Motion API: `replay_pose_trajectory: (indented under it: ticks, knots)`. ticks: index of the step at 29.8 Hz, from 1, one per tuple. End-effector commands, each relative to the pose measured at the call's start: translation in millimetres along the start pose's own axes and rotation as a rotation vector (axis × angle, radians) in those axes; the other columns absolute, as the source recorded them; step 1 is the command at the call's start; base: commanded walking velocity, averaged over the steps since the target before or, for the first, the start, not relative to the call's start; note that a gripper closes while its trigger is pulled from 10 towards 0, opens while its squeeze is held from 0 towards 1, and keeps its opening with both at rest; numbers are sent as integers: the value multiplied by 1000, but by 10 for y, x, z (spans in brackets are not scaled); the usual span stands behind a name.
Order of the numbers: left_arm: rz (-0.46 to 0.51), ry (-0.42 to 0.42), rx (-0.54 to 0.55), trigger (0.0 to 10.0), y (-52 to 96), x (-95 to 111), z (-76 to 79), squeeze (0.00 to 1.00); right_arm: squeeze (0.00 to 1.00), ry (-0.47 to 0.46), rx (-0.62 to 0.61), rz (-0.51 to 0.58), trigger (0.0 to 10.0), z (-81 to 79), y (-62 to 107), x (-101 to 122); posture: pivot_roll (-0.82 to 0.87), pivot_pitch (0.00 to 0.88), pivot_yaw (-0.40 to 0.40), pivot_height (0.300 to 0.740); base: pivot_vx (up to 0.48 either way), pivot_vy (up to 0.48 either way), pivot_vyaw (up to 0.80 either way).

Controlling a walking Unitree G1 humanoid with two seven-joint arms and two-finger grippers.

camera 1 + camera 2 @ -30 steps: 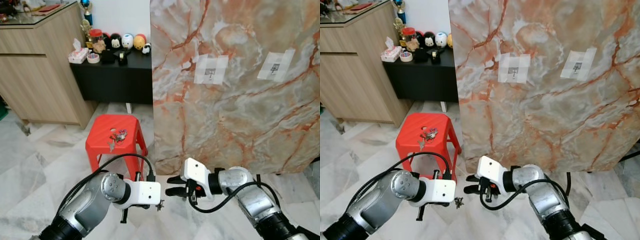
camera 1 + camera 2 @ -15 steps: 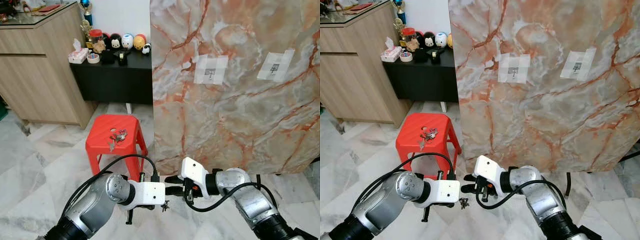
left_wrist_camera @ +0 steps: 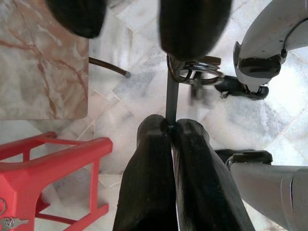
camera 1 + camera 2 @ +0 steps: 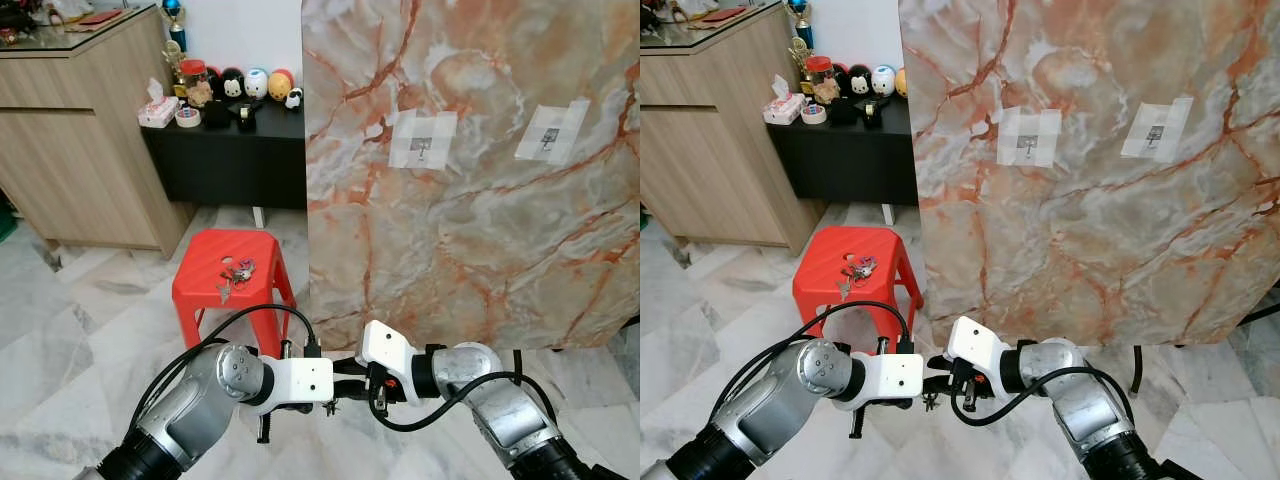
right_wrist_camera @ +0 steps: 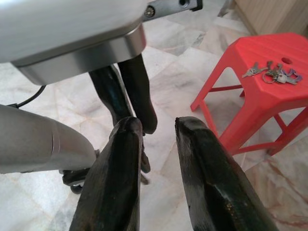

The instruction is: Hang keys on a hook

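Mid-handover at lower centre: left gripper (image 3: 172, 132) clamped on a thin rod with a key ring (image 3: 195, 73) at its end, right gripper (image 5: 156, 126) parted beside it; next, right must close on ring, toward hook (image 4: 421, 145)

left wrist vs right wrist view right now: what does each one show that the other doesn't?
Left wrist view: the left gripper shut on a thin dark rod, a dark ring bundle at its far end, an edge of the marble panel, and the stool's side and legs.

Right wrist view: the right gripper open, facing the left arm's housing, plus the stool top with the keys lying on it.

Both: the red stool and the marble tile floor.
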State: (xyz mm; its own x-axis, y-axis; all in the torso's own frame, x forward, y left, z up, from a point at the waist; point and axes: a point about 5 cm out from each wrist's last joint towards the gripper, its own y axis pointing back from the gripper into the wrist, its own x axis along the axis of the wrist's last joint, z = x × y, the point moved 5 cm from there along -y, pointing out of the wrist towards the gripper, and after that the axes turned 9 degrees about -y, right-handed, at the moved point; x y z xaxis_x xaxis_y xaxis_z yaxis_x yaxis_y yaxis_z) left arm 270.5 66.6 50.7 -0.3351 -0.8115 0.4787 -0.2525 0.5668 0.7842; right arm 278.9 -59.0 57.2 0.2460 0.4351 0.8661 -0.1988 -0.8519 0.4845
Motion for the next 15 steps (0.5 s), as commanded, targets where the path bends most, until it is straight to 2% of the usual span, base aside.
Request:
replay_pose_trajectory:
  ticks: [1, 15]
  knots:
    - [7, 11, 22, 10000, 38, 3, -72, 0, 0, 5, 21, 1, 10000, -51, -3, 11, 52, 0, -52, 740, 0, 0, 0]
    - [42, 30, 48, 10000, 65, 46, -144, 0, 0, 7, -6, -45, 10000, -23, 35, -101, 51, 0, -53, 740, 0, 0, 0]
